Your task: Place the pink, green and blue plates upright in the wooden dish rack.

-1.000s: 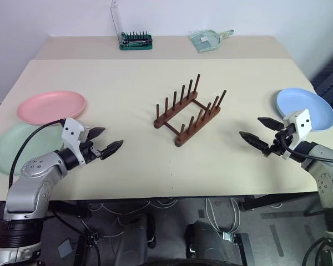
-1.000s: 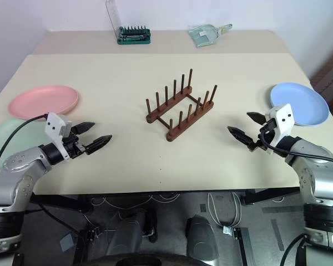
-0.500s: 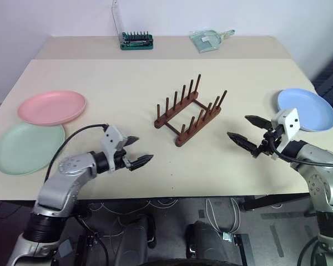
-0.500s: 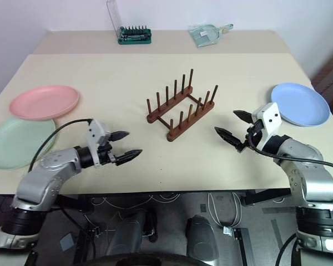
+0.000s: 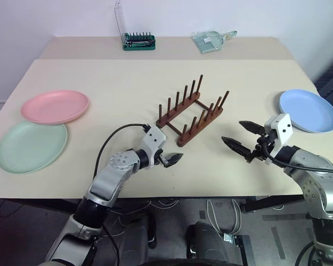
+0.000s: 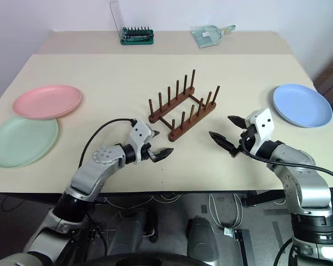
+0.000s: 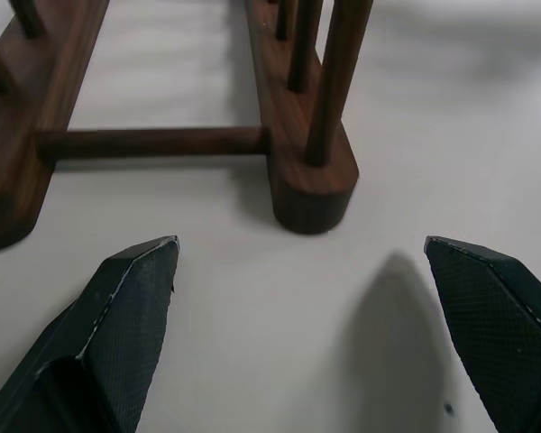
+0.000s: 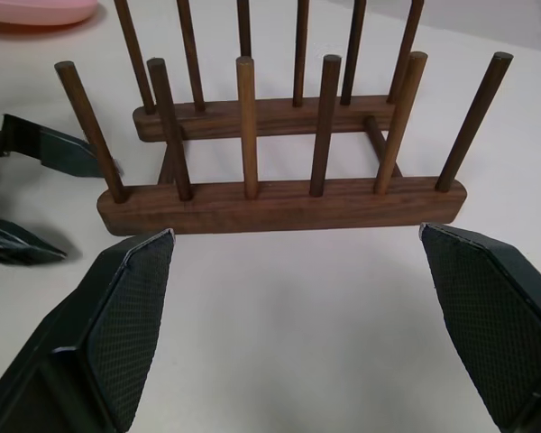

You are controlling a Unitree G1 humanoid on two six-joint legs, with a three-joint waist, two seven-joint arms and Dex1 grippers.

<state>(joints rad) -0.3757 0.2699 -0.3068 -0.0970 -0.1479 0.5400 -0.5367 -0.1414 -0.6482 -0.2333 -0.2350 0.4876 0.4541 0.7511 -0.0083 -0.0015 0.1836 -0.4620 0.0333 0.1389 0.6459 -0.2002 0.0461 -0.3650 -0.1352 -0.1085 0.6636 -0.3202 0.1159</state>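
Table (image 5: 100, 72) carries everything; no plate is in the rack yet. Rack (image 5: 192, 110) sits mid-table, angled, all pegs free. Pink plate (image 5: 54, 106) and green plate (image 5: 31, 145) lie flat at the table's left edge, pink overlapping green's rim. Blue plate (image 5: 307, 110) lies flat at the right edge.

Left gripper (image 5: 168, 158) hovers just beside the rack's near end, jaws spread, nothing held. Right gripper (image 5: 245, 138) hovers near the rack's right side, between rack and blue plate, jaws spread, also empty.

Judgement: both arms frame the rack, so the step looks like squaring or steadying it before loading. To do it well: contact the base rails, not the thin pegs; push low so it doesn't tip; keep one side braced. The rack looks light and will likely slide on this smooth top.

Tool bit holder (image 5: 139, 41) and clear dustpan (image 5: 211, 40) sit at the far edge, well apart. No readable brand or writing anywhere.
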